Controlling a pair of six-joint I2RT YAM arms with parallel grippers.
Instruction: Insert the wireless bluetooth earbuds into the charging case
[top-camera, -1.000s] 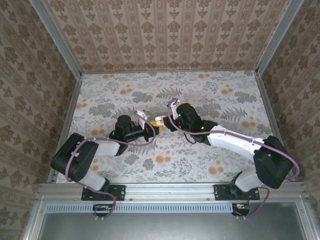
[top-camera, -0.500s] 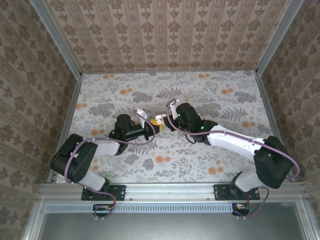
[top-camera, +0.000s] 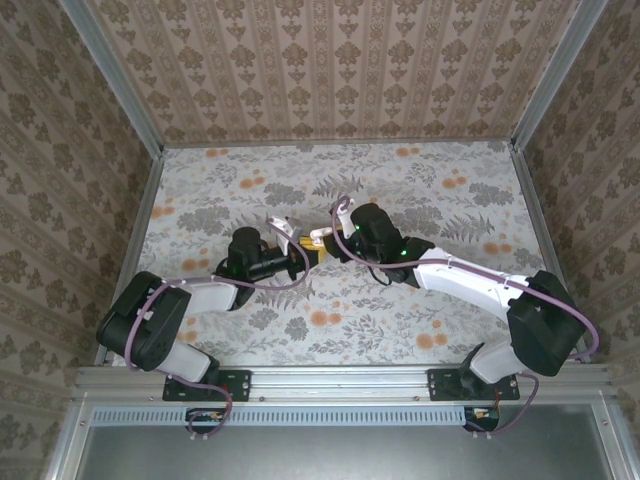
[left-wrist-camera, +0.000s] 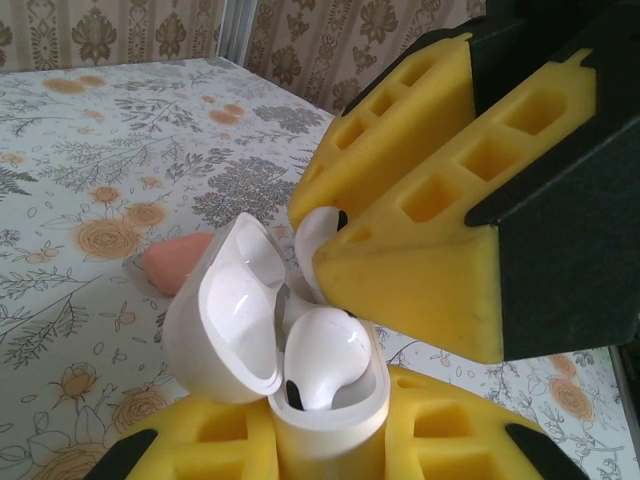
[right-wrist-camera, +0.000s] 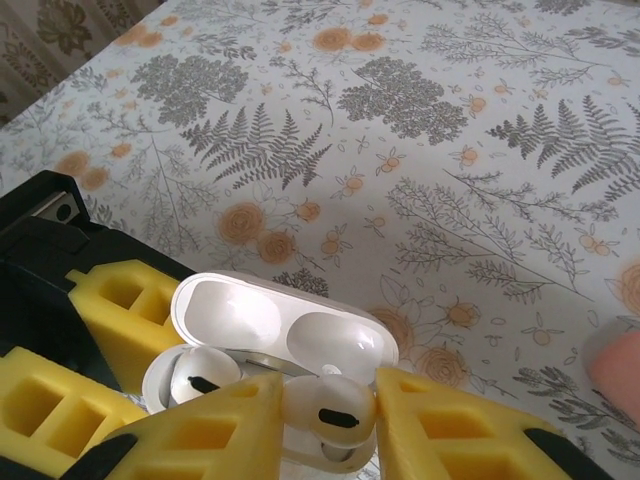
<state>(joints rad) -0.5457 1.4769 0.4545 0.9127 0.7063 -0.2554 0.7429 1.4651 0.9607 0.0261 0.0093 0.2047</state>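
Note:
The charging case (left-wrist-camera: 330, 425) is small, glossy and white, and stands upright with its lid (left-wrist-camera: 225, 320) hinged open. My left gripper (left-wrist-camera: 330, 445) is shut on its lower body, yellow pads on both sides. One white earbud (left-wrist-camera: 325, 350) sits in a well of the case. My right gripper (right-wrist-camera: 330, 420) hovers just over the case, opening around the other earbud (right-wrist-camera: 335, 408), which hangs above the free well beside the seated earbud (right-wrist-camera: 195, 375). In the top view the left gripper (top-camera: 298, 253) and right gripper (top-camera: 322, 240) meet at the table's middle.
An orange-pink rounded lump (left-wrist-camera: 175, 262) lies on the floral table just beyond the case; in the right wrist view the lump (right-wrist-camera: 618, 365) is at the right edge. Patterned walls and metal rails (top-camera: 135, 225) enclose the table.
The right gripper has moved slightly. The left arm has barely moved.

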